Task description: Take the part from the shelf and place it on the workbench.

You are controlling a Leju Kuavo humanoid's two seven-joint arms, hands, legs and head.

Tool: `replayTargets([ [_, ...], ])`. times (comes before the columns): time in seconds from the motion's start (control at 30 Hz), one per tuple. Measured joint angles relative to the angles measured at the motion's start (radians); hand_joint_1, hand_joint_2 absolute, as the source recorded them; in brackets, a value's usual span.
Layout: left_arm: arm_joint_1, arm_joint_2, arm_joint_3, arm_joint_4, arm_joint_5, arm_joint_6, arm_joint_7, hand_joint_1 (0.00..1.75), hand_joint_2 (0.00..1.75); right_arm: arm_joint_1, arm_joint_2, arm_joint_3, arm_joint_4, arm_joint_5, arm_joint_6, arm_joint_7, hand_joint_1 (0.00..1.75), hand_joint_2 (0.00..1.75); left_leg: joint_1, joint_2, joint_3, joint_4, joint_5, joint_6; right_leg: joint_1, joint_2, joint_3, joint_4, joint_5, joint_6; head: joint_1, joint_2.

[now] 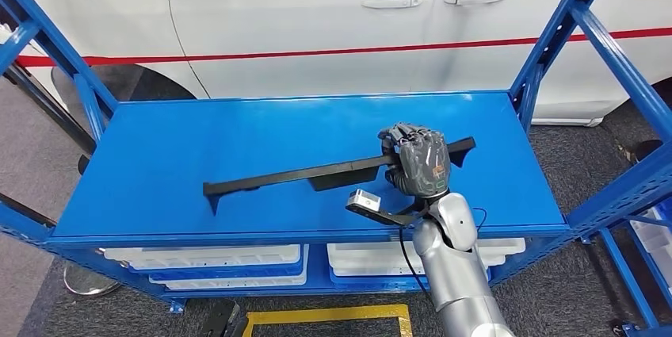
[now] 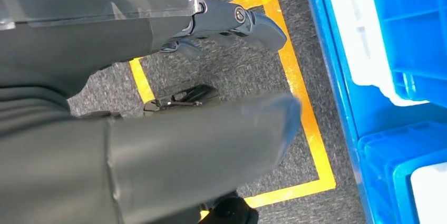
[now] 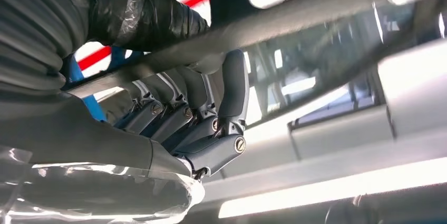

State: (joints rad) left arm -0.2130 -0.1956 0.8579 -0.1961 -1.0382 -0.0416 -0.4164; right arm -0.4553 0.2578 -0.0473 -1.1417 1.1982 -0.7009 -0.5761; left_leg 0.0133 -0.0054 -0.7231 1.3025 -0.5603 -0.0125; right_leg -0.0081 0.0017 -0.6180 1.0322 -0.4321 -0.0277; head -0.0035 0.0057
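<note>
- We are wrapping our right hand around a long black part, its fingers curling over the bar near one end.
- The part is held up above the blue shelf, in front of a white car.
- Our left hand is hanging over the floor, holding nothing.
- We are judging the grasp as made; lifting is done and carrying is under way.

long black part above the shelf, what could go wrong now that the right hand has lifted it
1. The right hand grips the long black part near one end, so the far end may droop or twist out of the grip.
2. The part spans much of the blue shelf; swinging it out could strike the upright posts.
3. The white car stands right behind the shelf, so a wide swing might hit it.
</note>
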Motion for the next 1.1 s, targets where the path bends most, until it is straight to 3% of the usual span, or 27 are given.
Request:
replayTargets([
  [0.03, 0.002, 0.001, 0.000, 0.000, 0.001, -0.003, -0.001, 0.00, 1.75, 0.006, 0.004, 0.013, -0.036, -0.021, 0.000, 0.006, 1.75, 1.75, 0.000, 0.000, 0.013, -0.030, 0.026, 0.002, 0.001, 0.000, 0.001, 0.001, -0.001, 0.001, 0.000, 0.000],
  [0.1, 0.007, 0.003, 0.000, 0.000, 0.003, -0.011, -0.004, 0.00, 1.75, 0.024, 0.008, 0.055, -0.114, -0.057, 0.000, 0.011, 1.75, 1.75, -0.001, 0.000, 0.073, -0.158, 0.090, 0.011, 0.003, -0.001, 0.001, 0.004, -0.003, 0.003, 0.000, 0.000],
  [0.17, 0.013, 0.006, 0.000, 0.000, 0.004, -0.019, -0.006, 0.00, 1.75, 0.047, 0.013, 0.107, -0.180, -0.072, 0.000, 0.013, 1.75, 1.75, -0.005, 0.000, 0.118, -0.254, 0.116, 0.020, 0.006, 0.001, -0.001, 0.007, -0.005, 0.010, 0.000, 0.000],
  [0.27, 0.023, 0.008, 0.000, 0.000, 0.003, -0.026, -0.007, 0.00, 1.75, 0.075, 0.019, 0.177, -0.240, -0.078, 0.001, 0.016, 1.75, 1.75, -0.008, 0.000, 0.128, -0.277, 0.118, 0.032, 0.005, 0.002, -0.003, 0.005, -0.004, 0.025, 0.000, 0.000],
  [0.33, 0.027, 0.008, 0.000, 0.000, 0.003, -0.030, -0.007, 0.00, 1.75, 0.083, 0.020, 0.206, -0.265, -0.078, 0.001, 0.018, 1.75, 1.75, -0.003, 0.000, 0.132, -0.286, 0.126, 0.043, 0.004, 0.002, -0.013, 0.032, -0.025, 0.036, 0.000, 0.000],
  [0.43, 0.031, 0.010, 0.001, 0.000, 0.009, -0.048, -0.001, 0.00, 1.75, 0.095, 0.019, 0.234, -0.289, -0.072, 0.001, 0.028, 1.75, 1.75, -0.001, 0.001, 0.132, -0.290, 0.129, 0.051, 0.000, 0.001, -0.087, 0.190, -0.110, 0.048, 0.001, 0.000],
  [0.47, 0.033, 0.011, 0.001, 0.000, 0.012, -0.059, 0.002, 0.00, 1.75, 0.100, 0.019, 0.241, -0.291, -0.067, 0.001, 0.035, 1.75, 1.75, -0.001, 0.002, 0.131, -0.289, 0.129, 0.051, -0.002, 0.001, -0.113, 0.243, -0.129, 0.050, 0.001, 0.000],
  [0.5, 0.035, 0.012, 0.001, 0.000, 0.017, -0.071, 0.005, 0.00, 1.75, 0.104, 0.018, 0.248, -0.291, -0.063, 0.001, 0.044, 1.75, 1.75, -0.001, 0.002, 0.130, -0.287, 0.128, 0.051, -0.004, 0.001, -0.124, 0.266, -0.129, 0.052, 0.001, 0.000],
  [0.53, 0.036, 0.013, 0.002, 0.000, 0.021, -0.080, 0.006, 0.00, 1.75, 0.107, 0.017, 0.253, -0.291, -0.062, 0.001, 0.053, 1.75, 1.75, -0.001, 0.001, 0.130, -0.286, 0.127, 0.050, -0.006, 0.000, -0.117, 0.254, -0.112, 0.052, 0.001, 0.000],
  [0.63, 0.039, 0.012, 0.003, 0.000, 0.026, -0.089, 0.004, 0.00, 1.75, 0.103, 0.016, 0.270, -0.290, -0.065, 0.001, 0.070, 1.75, 1.75, -0.002, 0.000, 0.128, -0.278, 0.123, 0.041, -0.007, -0.001, -0.026, 0.075, -0.029, 0.047, 0.001, 0.000],
  [0.7, 0.038, 0.012, 0.004, 0.000, 0.023, -0.084, -0.002, 0.00, 1.75, 0.096, 0.016, 0.280, -0.287, -0.067, 0.001, 0.073, 1.75, 1.75, -0.005, 0.000, 0.125, -0.275, 0.121, 0.031, -0.004, 0.000, 0.002, 0.014, -0.015, 0.038, 0.001, 0.000],
  [0.8, 0.037, 0.011, 0.006, 0.000, 0.039, -0.098, -0.012, 0.00, 1.75, 0.082, 0.016, 0.295, -0.274, -0.080, 0.001, 0.080, 1.75, 1.75, -0.003, 0.000, 0.125, -0.274, 0.119, 0.013, -0.001, 0.001, 0.003, 0.007, -0.011, 0.020, 0.001, 0.000],
  [0.83, 0.036, 0.010, 0.007, 0.000, 0.047, -0.103, -0.015, 0.00, 1.75, 0.074, 0.017, 0.303, -0.268, -0.084, 0.001, 0.083, 1.75, 1.75, -0.002, 0.000, 0.117, -0.257, 0.106, 0.009, -0.002, 0.000, 0.004, 0.003, -0.008, 0.012, 0.001, 0.000],
  [0.93, 0.035, 0.009, 0.012, 0.000, 0.057, -0.104, -0.016, 0.00, 1.75, 0.057, 0.017, 0.329, -0.251, -0.087, 0.002, 0.090, 1.75, 1.75, 0.001, 0.001, 0.046, -0.099, 0.020, 0.000, -0.003, -0.003, 0.005, -0.002, -0.005, -0.001, 0.000, 0.000],
  [1.0, 0.037, 0.008, 0.015, 0.000, 0.063, -0.100, -0.016, 0.00, 1.75, 0.056, 0.016, 0.342, -0.239, -0.086, 0.002, 0.097, 1.75, 1.75, 0.001, 0.001, 0.002, -0.006, -0.009, -0.003, 0.000, -0.003, 0.004, -0.001, -0.006, -0.002, 0.000, 0.000],
  [1.03, 0.038, 0.008, 0.017, 0.000, 0.067, -0.097, -0.015, 0.00, 1.75, 0.055, 0.016, 0.350, -0.233, -0.086, 0.002, 0.102, 1.75, 1.75, 0.001, 0.001, 0.003, -0.008, 0.004, -0.003, 0.001, -0.003, 0.004, 0.001, -0.006, -0.002, 0.000, 0.000],
  [1.1, 0.038, 0.008, 0.020, 0.000, 0.075, -0.089, -0.011, 0.00, 1.75, 0.050, 0.016, 0.367, -0.223, -0.087, 0.002, 0.115, 1.75, 1.75, 0.000, 0.001, 0.056, -0.116, 0.069, 0.003, 0.002, -0.001, 0.004, 0.004, -0.007, -0.001, 0.000, 0.000],
])
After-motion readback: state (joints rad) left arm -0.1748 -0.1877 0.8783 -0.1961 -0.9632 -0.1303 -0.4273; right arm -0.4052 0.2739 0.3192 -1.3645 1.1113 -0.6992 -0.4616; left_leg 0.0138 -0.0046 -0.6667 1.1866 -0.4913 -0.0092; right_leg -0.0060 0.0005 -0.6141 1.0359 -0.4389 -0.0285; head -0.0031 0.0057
